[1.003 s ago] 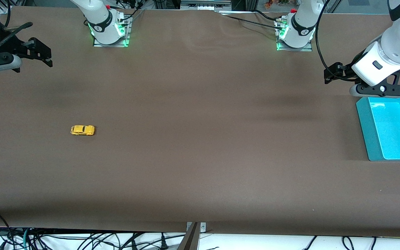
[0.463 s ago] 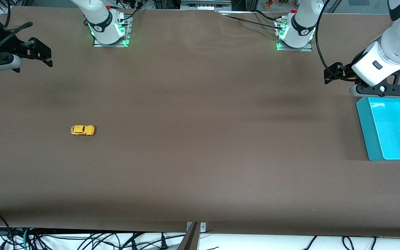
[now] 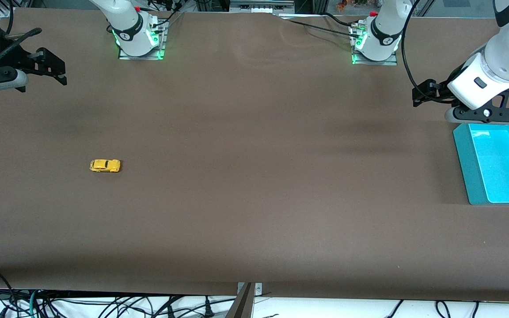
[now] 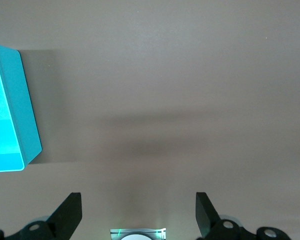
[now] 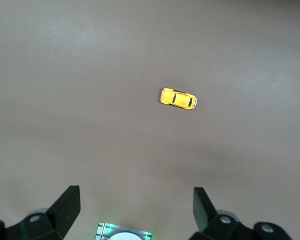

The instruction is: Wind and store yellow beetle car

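Toward the left arm's end, teal bin (image 3: 466, 168) seemingly empty; yellow beetle car (image 3: 105, 165) outside; both fingers released.

Front cam: high, facing the arm bases, whole counter (image 3: 254, 212) in frame. Both wrist cams look straight down from well above. Right wrist shares the yellow beetle car (image 3: 105, 165) w/ front; left wrist shares the teal bin (image 3: 469, 168).

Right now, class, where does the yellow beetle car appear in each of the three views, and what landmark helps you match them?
Front view: the yellow beetle car sits on the table toward the right arm's end.
Left wrist view: not in it; only the teal bin and bare table show.
Right wrist view: the car lies ahead of the open right gripper.
Shared landmark: the brown table cover.
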`<state>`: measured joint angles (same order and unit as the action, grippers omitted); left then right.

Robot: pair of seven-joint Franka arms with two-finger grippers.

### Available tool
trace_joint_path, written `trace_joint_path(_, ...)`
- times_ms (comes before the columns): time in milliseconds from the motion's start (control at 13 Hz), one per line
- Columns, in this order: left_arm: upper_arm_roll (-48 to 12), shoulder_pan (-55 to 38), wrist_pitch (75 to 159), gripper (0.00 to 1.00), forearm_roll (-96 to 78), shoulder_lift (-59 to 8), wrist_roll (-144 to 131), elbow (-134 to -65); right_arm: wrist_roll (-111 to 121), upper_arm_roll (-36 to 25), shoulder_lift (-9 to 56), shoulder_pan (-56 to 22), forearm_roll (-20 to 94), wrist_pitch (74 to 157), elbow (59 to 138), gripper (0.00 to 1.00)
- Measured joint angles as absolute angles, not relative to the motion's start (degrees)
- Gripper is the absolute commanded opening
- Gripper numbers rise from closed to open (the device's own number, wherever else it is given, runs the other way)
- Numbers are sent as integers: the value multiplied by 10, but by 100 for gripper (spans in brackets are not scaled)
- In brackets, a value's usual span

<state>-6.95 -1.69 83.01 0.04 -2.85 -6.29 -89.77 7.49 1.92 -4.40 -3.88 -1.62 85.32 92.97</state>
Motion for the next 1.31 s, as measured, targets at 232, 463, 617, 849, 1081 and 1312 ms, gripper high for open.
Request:
trace_joint_path(232, -70, -17, 830, 100, 0, -29, -63, -898, 75, 19, -44, -39, -16, 853, 930, 100)
trace_joint_path(463, -70, -17, 830, 100, 0, -29, -58, -898, 75, 19, -44, -39, -16, 853, 930, 100)
trace_joint_path(617, -70, -17, 830, 100, 0, -29, -50, -898, 75, 19, -44, -39, -16, 853, 930, 100)
trace_joint_path(849, -70, -17, 830, 100, 0, -29, -48, -898, 75, 20, -44, -40, -16, 853, 929, 100)
trace_joint_path(1081, -69, -16, 830, 100, 0, -29, -47, -898, 75, 20, -44, -40, -16, 853, 929, 100)
trace_joint_path(1312, -69, -16, 830, 100, 0, -29, -47, -898, 78, 21, -38, -43, -16, 856, 931, 100)
